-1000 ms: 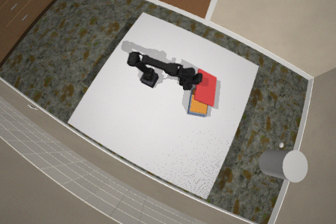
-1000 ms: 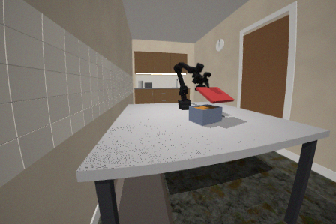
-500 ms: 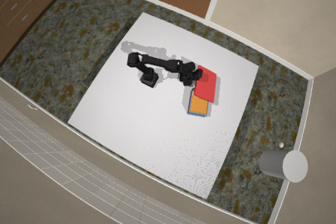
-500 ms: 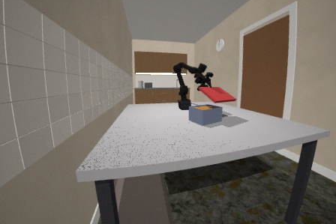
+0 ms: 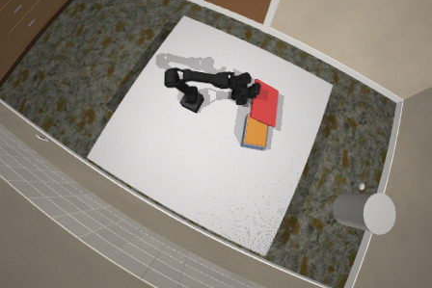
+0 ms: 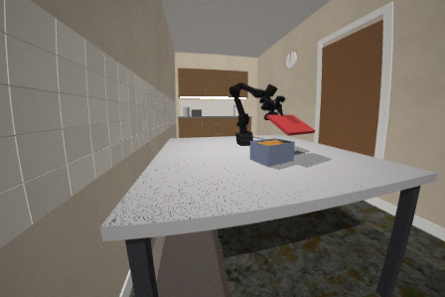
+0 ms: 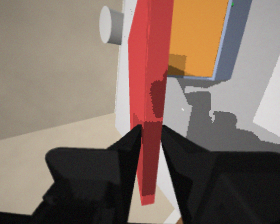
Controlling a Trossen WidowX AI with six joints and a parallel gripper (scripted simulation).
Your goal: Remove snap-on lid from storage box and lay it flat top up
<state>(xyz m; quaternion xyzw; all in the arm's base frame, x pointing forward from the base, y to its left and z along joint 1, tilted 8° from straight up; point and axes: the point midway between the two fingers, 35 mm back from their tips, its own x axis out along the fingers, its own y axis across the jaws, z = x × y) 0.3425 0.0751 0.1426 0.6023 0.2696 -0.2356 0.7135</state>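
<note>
My gripper (image 5: 252, 93) is shut on one edge of the flat red lid (image 5: 264, 102) and holds it in the air, well above the table. The lid tilts a little and hangs partly over one end of the storage box (image 5: 256, 134). The box is blue-grey with an orange inside and stands open on the white table. In the exterior view the lid (image 6: 290, 124) floats above and to the right of the box (image 6: 272, 151). In the wrist view the lid (image 7: 150, 107) runs edge-on between my fingers, with the box (image 7: 201, 37) beyond it.
The arm's base (image 5: 191, 100) stands on the table to the left of the box. A grey cylinder (image 5: 364, 212) stands on the floor off the table's right corner. A brown door (image 6: 351, 87) is in the right wall.
</note>
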